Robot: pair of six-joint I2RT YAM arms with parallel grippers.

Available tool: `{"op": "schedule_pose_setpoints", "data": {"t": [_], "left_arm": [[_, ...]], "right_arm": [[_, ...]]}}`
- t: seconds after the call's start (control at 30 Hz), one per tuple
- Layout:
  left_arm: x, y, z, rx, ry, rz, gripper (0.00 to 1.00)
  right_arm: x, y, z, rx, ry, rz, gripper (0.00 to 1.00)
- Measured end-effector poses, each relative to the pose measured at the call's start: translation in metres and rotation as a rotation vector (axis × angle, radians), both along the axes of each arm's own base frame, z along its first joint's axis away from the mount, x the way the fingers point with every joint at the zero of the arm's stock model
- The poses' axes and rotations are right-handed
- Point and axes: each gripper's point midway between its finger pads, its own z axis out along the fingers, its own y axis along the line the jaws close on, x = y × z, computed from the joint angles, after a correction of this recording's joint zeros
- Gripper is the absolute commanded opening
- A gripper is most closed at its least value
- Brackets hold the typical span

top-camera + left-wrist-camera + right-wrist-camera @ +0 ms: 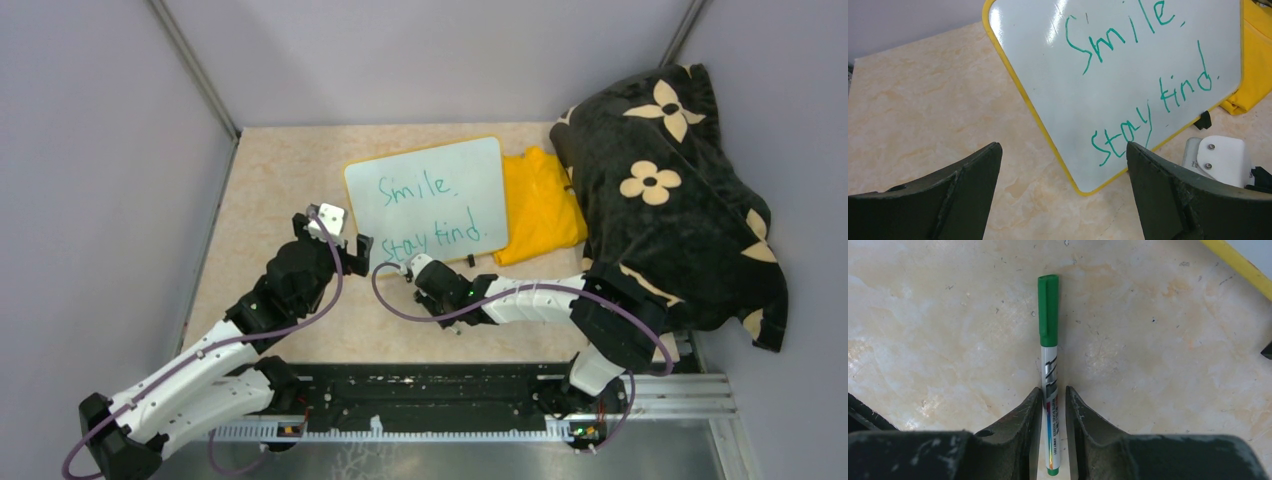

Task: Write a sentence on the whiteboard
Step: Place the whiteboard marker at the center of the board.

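Where the left pincer (1062, 145) stands wide with nothing between its fingers, the whiteboard (480, 165) sits on the worktop (270, 190) just ahead of it. It bears the sentence (413, 186) in green: "Smile." over "stay kind."
Right pincer (1054, 390): narrow, fingers flanking a green-capped marker (1049, 340) that points straight ahead of it; whether they clamp it cannot be told.
Yellow cloth (540, 200): against the board's edge farthest from the left pincer.

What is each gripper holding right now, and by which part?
The left gripper is open and empty. The right gripper straddles the capped green marker on its barrel, away from the cap; whether it actually grips cannot be told.
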Motion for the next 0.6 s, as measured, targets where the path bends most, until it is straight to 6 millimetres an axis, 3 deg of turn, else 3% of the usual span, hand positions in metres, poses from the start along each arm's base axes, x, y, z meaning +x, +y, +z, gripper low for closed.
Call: {"op": "schedule_pose_setpoints", "data": {"t": [0.37, 0.6], "left_arm": [[0.0005, -0.0006, -0.0017, 0.004, 0.004, 0.000, 0.98], [0.0007, -0.0007, -0.0023, 0.005, 0.006, 0.001, 0.98]], "right_arm": [[0.0014, 0.0039, -0.0003, 0.030, -0.008, 0.002, 0.35], [-0.0054, 0.0015, 0.0051, 0.062, -0.002, 0.021, 0.48]]}}
